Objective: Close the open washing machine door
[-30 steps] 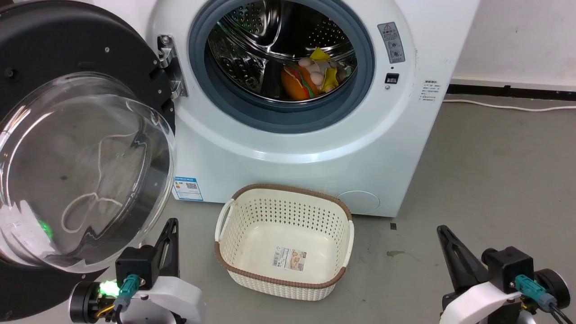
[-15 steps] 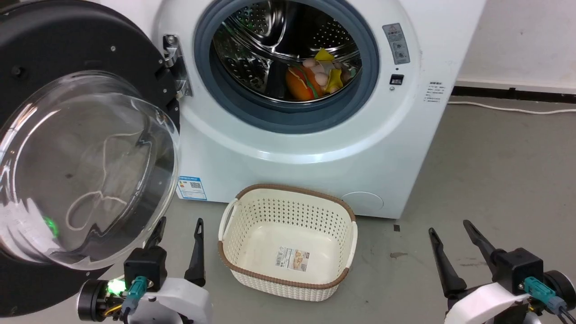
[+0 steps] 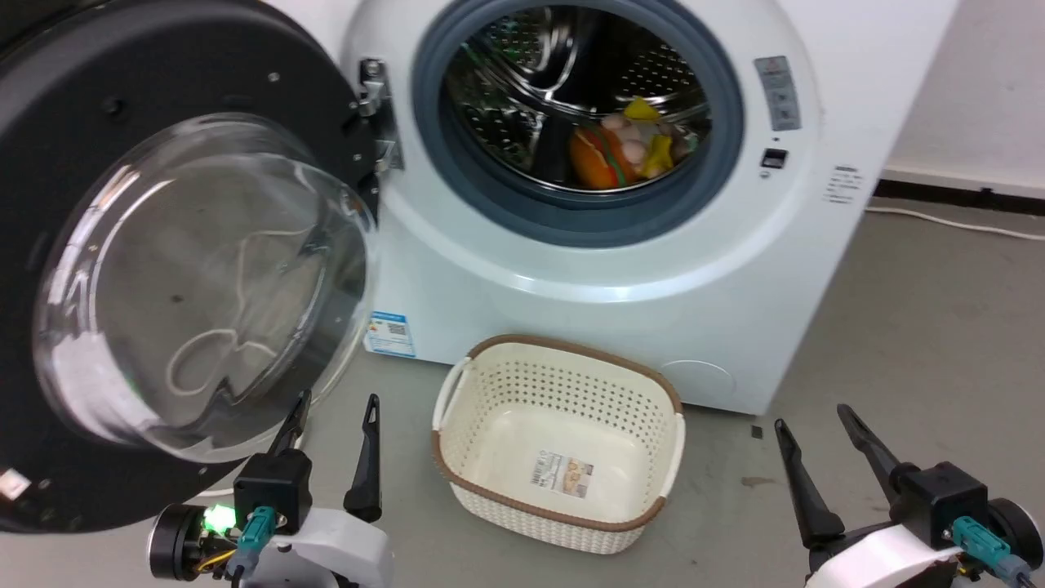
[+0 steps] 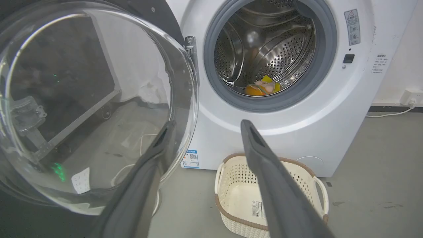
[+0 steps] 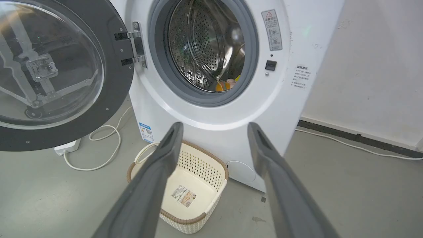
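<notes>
At the bottom left of the head view the left gripper (image 3: 337, 402) is empty, its two fingers spread to a moderate gap, the outer tip just under the lower edge of the glass bowl; whether it touches cannot be told. At the bottom right the right gripper (image 3: 812, 418) is likewise parted and holds nothing, well clear of everything. Between them the cream basket (image 3: 563, 384) sits on the floor below the drum mouth. The washing machine door (image 3: 188, 269) fills the left of the frame, swung wide with its inner face and glass bowl toward the camera, hung from the metal hinge (image 3: 375, 114) at its right edge. The left arm looks best placed for the job. It should probably get behind the black rim at the far left, away from the hinge where leverage is greatest, rather than press on the curved glass, where a finger could slip. The push should follow the door's arc and watch that its lower edge clears the basket. The toys (image 3: 604, 155) lie well inside the grey rubber ring (image 3: 571, 233), so they should not catch. A firm last press will likely be needed to seat the door at the latch slot (image 3: 774, 157).
</notes>
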